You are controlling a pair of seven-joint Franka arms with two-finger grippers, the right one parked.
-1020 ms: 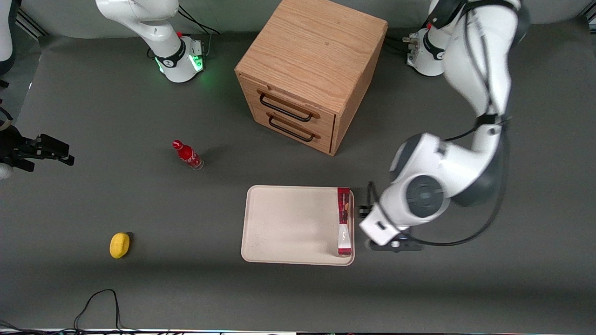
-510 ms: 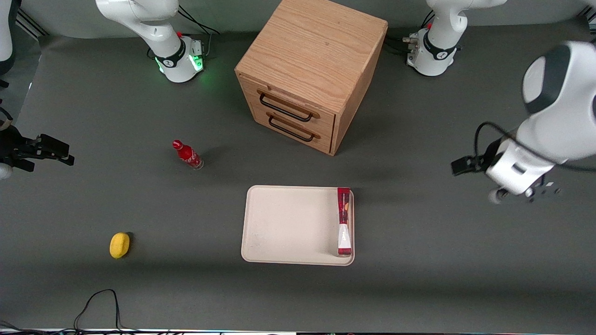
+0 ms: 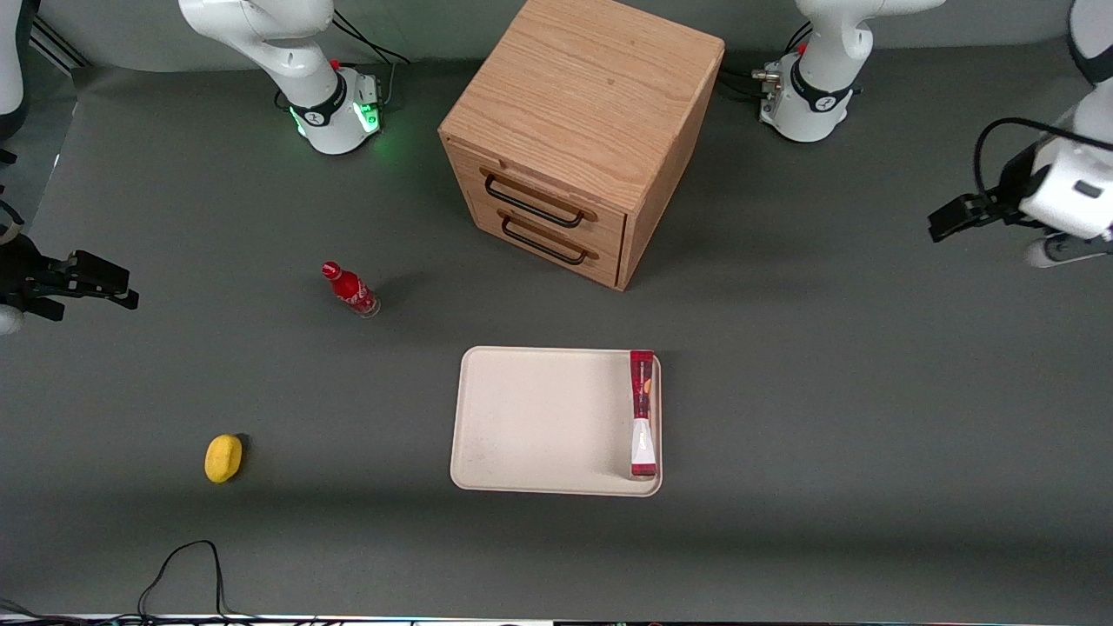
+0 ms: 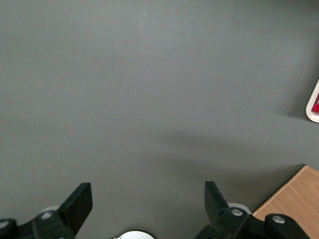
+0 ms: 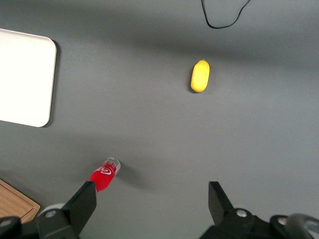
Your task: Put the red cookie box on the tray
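Note:
The red cookie box (image 3: 642, 413) stands on its long edge inside the tray (image 3: 539, 422), along the rim at the working arm's end. Its red top and white patch face up. The cream tray lies nearer the front camera than the wooden cabinet. My left gripper (image 4: 147, 199) is open with nothing between its black fingers (image 4: 79, 201), and only bare grey mat lies under it. Its white wrist (image 3: 1074, 196) hangs high toward the working arm's end of the table, well away from the tray. A corner of the tray (image 4: 313, 110) with a sliver of red box shows in the left wrist view.
A wooden two-drawer cabinet (image 3: 583, 130) stands farther from the front camera than the tray. A small red cola bottle (image 3: 349, 289) and a yellow lemon-like object (image 3: 223, 457) sit toward the parked arm's end. A black cable (image 3: 183, 565) loops near the front edge.
My left arm has swung away from beside the tray, rising and moving toward the working arm's end of the table. The cookie box stays on the tray where it stood.

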